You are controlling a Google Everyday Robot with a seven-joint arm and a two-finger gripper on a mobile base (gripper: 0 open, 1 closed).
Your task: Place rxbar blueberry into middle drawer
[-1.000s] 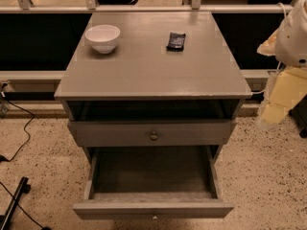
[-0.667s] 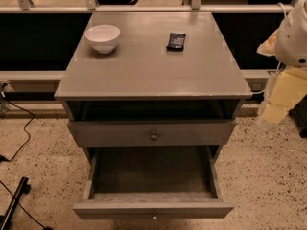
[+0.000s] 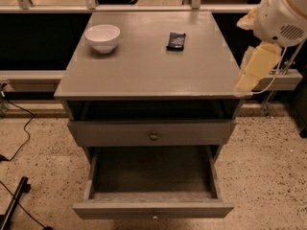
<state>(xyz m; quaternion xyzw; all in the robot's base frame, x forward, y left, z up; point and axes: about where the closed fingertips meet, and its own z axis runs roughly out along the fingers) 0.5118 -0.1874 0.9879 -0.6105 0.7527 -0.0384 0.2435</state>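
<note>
The rxbar blueberry (image 3: 176, 40) is a small dark bar lying flat on the grey cabinet top (image 3: 148, 66), right of centre and towards the back. The middle drawer (image 3: 152, 176) is pulled open below, and its plain grey inside holds nothing I can see. My gripper (image 3: 254, 70) is a pale cream shape hanging from the white arm (image 3: 283, 11) at the cabinet's right edge. It is to the right of the bar, nearer the front, and apart from it.
A white bowl (image 3: 102, 37) stands on the cabinet top at the back left. The drawer above, with a round metal knob (image 3: 154, 136), is shut. Black cables (image 3: 14, 128) and a dark bar (image 3: 12, 205) lie on the speckled floor at the left.
The arm and gripper have moved a little to the left, closer to the cabinet's right edge. The bar, bowl and drawers have not moved.
</note>
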